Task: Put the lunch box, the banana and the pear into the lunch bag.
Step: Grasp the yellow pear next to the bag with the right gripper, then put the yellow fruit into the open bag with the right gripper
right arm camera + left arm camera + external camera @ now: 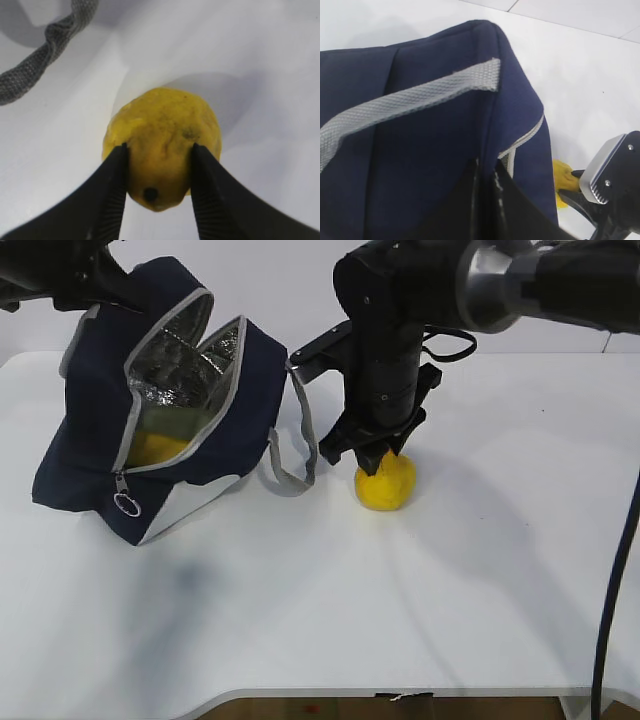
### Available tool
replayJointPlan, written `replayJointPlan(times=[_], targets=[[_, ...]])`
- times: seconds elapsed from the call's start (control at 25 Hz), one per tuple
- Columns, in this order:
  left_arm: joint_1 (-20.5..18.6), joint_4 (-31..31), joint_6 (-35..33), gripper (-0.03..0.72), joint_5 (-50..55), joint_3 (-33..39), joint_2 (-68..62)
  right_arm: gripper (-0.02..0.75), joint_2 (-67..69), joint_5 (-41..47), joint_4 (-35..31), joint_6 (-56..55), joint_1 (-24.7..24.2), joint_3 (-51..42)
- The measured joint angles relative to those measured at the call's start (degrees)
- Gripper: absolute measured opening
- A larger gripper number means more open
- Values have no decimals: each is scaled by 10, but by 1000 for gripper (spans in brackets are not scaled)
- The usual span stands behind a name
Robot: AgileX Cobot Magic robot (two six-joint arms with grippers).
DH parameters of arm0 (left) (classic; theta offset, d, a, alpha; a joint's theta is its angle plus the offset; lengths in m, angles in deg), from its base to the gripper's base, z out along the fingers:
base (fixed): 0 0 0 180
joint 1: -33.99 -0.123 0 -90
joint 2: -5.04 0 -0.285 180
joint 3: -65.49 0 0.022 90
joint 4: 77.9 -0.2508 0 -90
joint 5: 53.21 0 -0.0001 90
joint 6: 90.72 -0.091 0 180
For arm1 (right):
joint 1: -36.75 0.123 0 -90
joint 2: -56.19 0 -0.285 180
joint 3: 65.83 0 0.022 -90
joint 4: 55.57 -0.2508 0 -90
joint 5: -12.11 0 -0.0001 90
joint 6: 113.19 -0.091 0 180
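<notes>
White tabletop (480, 580) carries everything, and the biggest thing on it is the navy-blue lunch bag (90, 450), slumped at the left with its zipper undone and its mouth gaping toward the camera, silver foil lining (185, 360) showing inside. A patch of yellow (158, 447) lies deep in the opening; whether it is the banana cannot be told, and the lunch box is not visible. One grey webbing handle (300, 455) trails off the bag's right side onto the table, and a ring pull (126, 503) hangs at the low end of the zipper. The left gripper (487, 187) is at the bag's upper back edge, its dark fingers pressed together on the navy fabric beside the grey zipper tape, holding that side up. The right gripper (159, 172) comes straight down just right of the handle, its two black fingers (112, 195) set against opposite sides of the pear (162, 142), pinching it. The pear sits on the table outside the bag, golden-yellow and lumpy, with its dark stem spot (150, 193) facing the right wrist camera.
</notes>
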Motion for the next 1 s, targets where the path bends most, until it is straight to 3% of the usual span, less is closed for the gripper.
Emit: replayJointPlan(times=[0.6, 0.76, 1.0], targets=[[0, 3, 0, -6, 0, 0, 0, 303, -107, 55, 2, 2, 0, 112], [0, 7, 0, -6, 0, 0, 0, 303, -131, 57, -64, 25, 0, 132], [0, 11, 0, -6, 0, 0, 0, 304, -134, 16, -217, 102, 0, 133]])
